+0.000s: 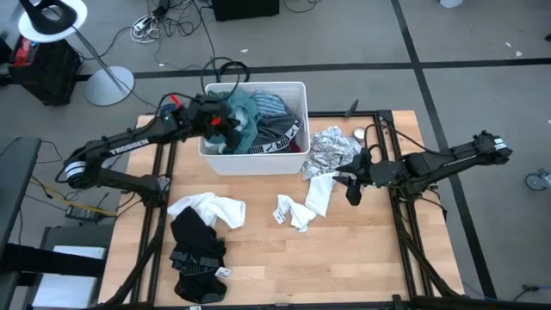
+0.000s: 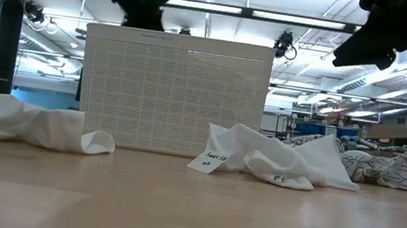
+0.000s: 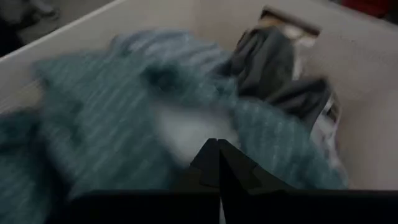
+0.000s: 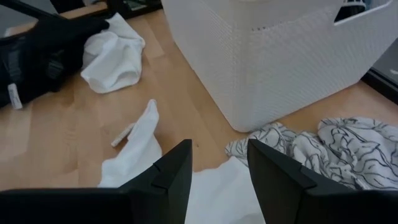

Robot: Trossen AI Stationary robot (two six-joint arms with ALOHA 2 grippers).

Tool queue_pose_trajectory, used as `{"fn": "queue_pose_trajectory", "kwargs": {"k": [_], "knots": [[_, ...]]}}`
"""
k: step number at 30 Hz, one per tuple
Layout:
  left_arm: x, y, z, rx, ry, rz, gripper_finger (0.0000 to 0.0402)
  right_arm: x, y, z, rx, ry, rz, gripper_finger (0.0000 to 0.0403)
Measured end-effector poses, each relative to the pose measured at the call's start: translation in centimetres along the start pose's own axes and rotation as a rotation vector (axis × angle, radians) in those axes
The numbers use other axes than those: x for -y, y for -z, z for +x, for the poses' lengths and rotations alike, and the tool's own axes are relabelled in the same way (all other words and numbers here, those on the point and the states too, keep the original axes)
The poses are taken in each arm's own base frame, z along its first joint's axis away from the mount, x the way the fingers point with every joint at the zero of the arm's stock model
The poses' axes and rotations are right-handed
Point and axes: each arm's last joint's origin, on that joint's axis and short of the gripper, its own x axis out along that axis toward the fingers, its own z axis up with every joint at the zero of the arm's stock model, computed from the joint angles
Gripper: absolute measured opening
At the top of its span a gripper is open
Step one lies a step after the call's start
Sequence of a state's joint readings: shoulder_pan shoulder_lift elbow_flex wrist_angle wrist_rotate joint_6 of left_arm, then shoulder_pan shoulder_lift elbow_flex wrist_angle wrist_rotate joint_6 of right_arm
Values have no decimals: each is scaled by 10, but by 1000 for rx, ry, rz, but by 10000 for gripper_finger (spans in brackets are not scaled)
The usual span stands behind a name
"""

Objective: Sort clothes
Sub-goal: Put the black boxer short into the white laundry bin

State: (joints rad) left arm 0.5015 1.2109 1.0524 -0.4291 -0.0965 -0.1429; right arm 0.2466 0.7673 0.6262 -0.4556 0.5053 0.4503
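Inside the white tub (image 1: 212, 153) lie a teal garment (image 1: 247, 110), a blue-striped one (image 1: 274, 105) and a grey-black one (image 1: 277, 136). My left gripper (image 1: 225, 122) reaches over the tub's left part, shut, its tips (image 3: 217, 163) just over the teal garment (image 3: 93, 124). On the table lie a white-grey patterned garment (image 1: 331, 151), white garments (image 1: 318, 194) (image 1: 293, 213) (image 1: 215, 209) and a black one (image 1: 196, 250). My right gripper (image 1: 351, 188) hangs open above the white garment (image 4: 217, 199) right of the tub, with nothing between its fingers. My left gripper points slanting down into the tub with its shut fingertips (image 3: 208, 158) right at the teal garment; the view is blurred and I cannot tell whether they touch it.
The tub (image 2: 173, 94) stands at the table's far middle. Bare wood shows at the near right (image 1: 344, 267). Past the table's far edge are cables and a lamp stand (image 1: 108, 84) on the floor.
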Motion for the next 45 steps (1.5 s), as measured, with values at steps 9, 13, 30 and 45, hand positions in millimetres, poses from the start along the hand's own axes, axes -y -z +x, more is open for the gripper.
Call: {"fn": "queue_pose_trajectory", "kwargs": {"k": [9, 13, 30, 45], "knots": [[-15, 13, 79, -159, 47, -84, 0, -1, -2, 0, 22, -6, -22, 155], [-22, 36, 120, -303, 81, -137, 0, -1, -2, 0, 21, -6, -23, 155], [-22, 17, 130, -377, 82, -195, 0, -1, -2, 0, 18, -5, -33, 155], [14, -31, -14, -82, 131, -21, 0, -1, -2, 0, 22, -7, -33, 155]]}}
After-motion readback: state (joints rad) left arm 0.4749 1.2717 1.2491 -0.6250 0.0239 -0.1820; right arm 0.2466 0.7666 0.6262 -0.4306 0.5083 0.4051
